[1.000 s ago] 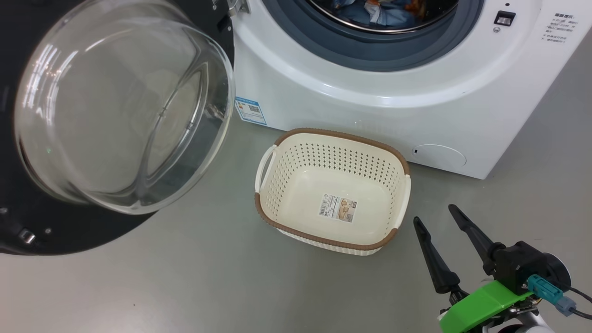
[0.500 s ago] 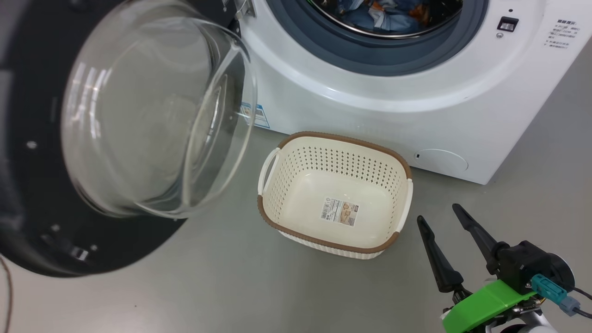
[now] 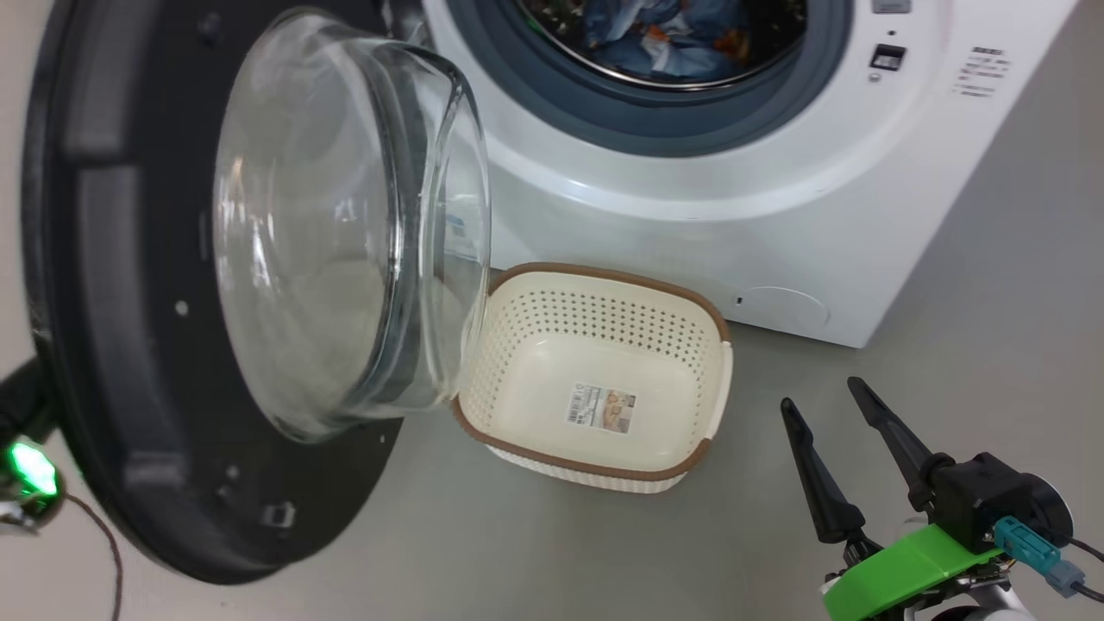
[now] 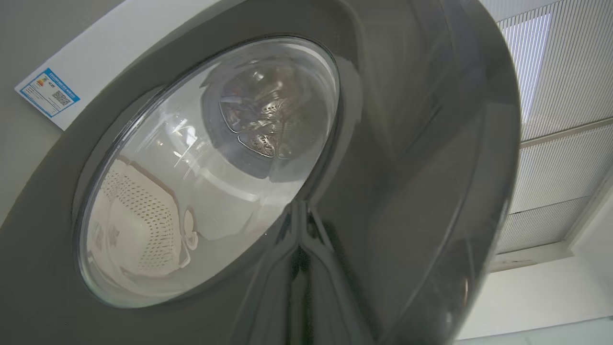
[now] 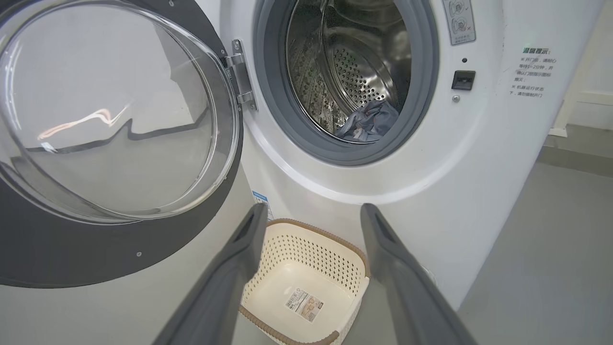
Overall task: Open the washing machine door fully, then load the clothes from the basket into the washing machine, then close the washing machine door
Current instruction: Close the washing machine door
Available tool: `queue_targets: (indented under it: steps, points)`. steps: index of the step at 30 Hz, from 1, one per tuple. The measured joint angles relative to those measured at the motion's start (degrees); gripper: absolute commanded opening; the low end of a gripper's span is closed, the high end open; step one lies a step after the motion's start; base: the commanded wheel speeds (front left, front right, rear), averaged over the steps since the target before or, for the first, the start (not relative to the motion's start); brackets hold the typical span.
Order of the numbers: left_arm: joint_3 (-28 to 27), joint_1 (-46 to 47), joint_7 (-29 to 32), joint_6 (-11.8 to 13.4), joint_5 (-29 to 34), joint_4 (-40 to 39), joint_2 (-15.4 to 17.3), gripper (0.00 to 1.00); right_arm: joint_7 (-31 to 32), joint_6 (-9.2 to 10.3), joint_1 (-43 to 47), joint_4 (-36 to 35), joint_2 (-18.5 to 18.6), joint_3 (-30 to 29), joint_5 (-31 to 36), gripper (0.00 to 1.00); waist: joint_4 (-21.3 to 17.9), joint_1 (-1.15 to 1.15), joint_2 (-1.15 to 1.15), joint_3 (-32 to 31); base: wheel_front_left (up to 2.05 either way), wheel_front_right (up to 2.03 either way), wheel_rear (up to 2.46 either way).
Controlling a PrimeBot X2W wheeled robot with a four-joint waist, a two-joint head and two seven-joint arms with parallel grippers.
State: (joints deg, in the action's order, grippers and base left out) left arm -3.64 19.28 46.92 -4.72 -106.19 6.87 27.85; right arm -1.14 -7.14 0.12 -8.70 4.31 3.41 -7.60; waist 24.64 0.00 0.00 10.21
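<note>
While the washing machine door [image 3: 112,259] stands open, the clothes [image 3: 664,34] lie in the drum [image 5: 354,72] — the basket [image 3: 595,297] on the floor [image 3: 517,552] below. Right fingers [image 3: 815,474] spread; left fingers [image 4: 299,297] pressed together.

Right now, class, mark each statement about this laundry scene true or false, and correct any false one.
1. The blue printed clothes lie inside the big white washing machine. True.
2. The right claw is open and holds nothing. True.
3. In the head view, the large round black-ringed glass door overlaps the cream-white perforated plastic basket. True.
4. The basket holds one garment. False: only a label sticker lies in it.
5. The door is latched shut. False: it stands swung out from the machine.
</note>
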Motion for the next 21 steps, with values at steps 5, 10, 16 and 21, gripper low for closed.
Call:
queue_targets:
  steps: [5,10,16,21]
  points:
    - [1.46,-1.65,0.92,1.54,-0.36,-4.78,-1.0,0.0,-0.74,0.0,-0.01,-0.03,-0.42,-0.02,0.47,1.0,-2.35,0.0,0.0,-0.11,0.0,0.0,0.0]
    - [2.8,-1.72,1.6,2.03,-0.73,-7.48,-2.09,0.0,-1.6,0.0,-0.04,0.0,-0.6,-0.04,0.56,1.0,-5.24,0.0,0.0,0.05,0.0,0.0,0.0]
    - [3.98,-1.72,1.7,3.08,-0.88,-9.53,-3.42,0.0,-2.53,0.0,-0.08,0.19,-0.75,-0.01,0.94,1.0,-8.66,0.0,0.0,0.14,0.0,0.0,0.0]
    - [4.92,-1.69,1.63,3.94,-0.85,-10.47,-4.41,0.0,-3.05,0.0,-0.11,0.43,-1.03,0.08,0.94,1.0,-12.43,0.0,0.0,0.11,0.0,0.0,0.0]
